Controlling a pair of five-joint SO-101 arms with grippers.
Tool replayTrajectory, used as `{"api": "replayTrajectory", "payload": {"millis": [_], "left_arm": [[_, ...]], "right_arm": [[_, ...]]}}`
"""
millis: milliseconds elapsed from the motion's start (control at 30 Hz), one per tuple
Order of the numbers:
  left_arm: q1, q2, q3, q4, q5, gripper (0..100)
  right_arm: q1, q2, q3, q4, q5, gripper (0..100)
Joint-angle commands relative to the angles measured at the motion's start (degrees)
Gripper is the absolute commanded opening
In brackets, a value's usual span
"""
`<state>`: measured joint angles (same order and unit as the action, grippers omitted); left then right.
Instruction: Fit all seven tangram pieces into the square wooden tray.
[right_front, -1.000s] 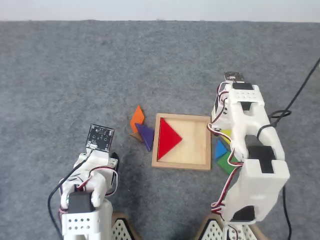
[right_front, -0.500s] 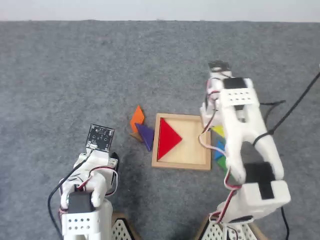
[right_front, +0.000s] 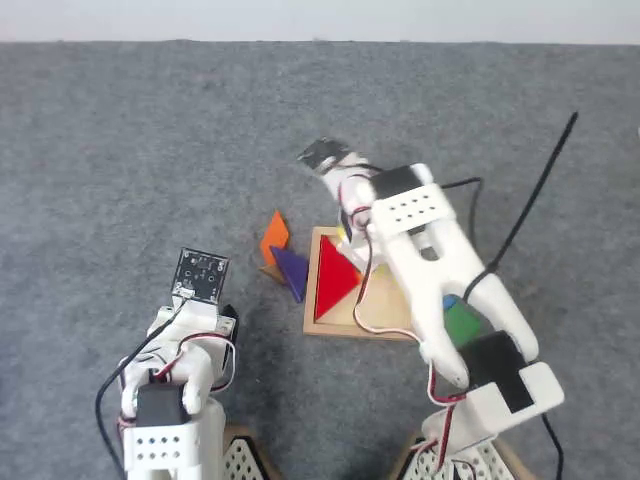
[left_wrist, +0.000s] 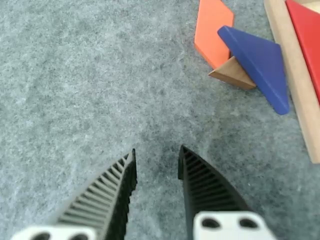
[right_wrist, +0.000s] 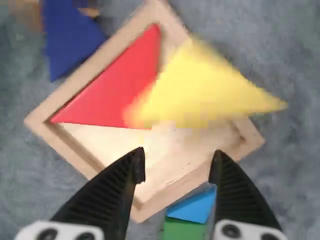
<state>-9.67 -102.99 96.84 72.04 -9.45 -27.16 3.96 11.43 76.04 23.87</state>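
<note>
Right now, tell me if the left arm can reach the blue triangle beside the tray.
Probably yes: the left tool is open, with only bare carpet between it and the blue triangle.

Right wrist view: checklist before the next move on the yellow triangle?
1. Right pincer empty: not ok, jaws holding the yellow triangle.
2. Yellow triangle seated flat in the tray: not yet; in this view it overlaps the red triangle.
3. Red triangle inside tray: ok.
4. Light blue piece and green piece in tray: not ok, both lie outside its rim.
5. Left pincer clear of tray: ok, open over the carpet.
</note>
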Motion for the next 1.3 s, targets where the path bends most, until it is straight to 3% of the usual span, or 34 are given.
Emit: {"api": "replayTrajectory", "payload": {"millis": [0,233,367,467,567,667,767,967,1267], "left_arm": [[-0.26,-0.88,-0.4,0.18,-0.7,13],[-0.26,-0.88,-0.4,0.18,-0.7,13],[-0.26,-0.88,-0.4,0.18,-0.7,13],[-0.26,-0.88,-0.4,0.18,-0.7,13],[-0.26,-0.88,-0.4,0.18,-0.7,13],[-0.26,-0.88,-0.4,0.18,-0.7,13],[-0.26,-0.88,-0.4,0.18,-0.7,13],[-0.26,-0.88,-0.4,0.18,-0.7,13],[-0.26,-0.88,-0.4,0.18,-0.7,13]], "right_arm": [[-2.77,-2.33,-2.81,-0.75,7.82,18.7],[-2.33,3.12,-3.16,-1.63,8.79,18.7],[-0.4,2.59,-3.25,-10.24,0.26,18.7],[-0.22,3.21,-5.8,-13.85,-1.49,19.1],[0.04,7.08,-11.87,-13.93,-1.49,20.1],[0.57,13.93,-20.13,-12.53,-1.76,27.7],[0.92,21.85,-28.13,-12.7,-8.09,33.8],[0.31,34.42,-40.88,-14.02,-20.84,32.9],[-3.38,39.52,-46.68,-13.49,-21.8,33.1]]}}
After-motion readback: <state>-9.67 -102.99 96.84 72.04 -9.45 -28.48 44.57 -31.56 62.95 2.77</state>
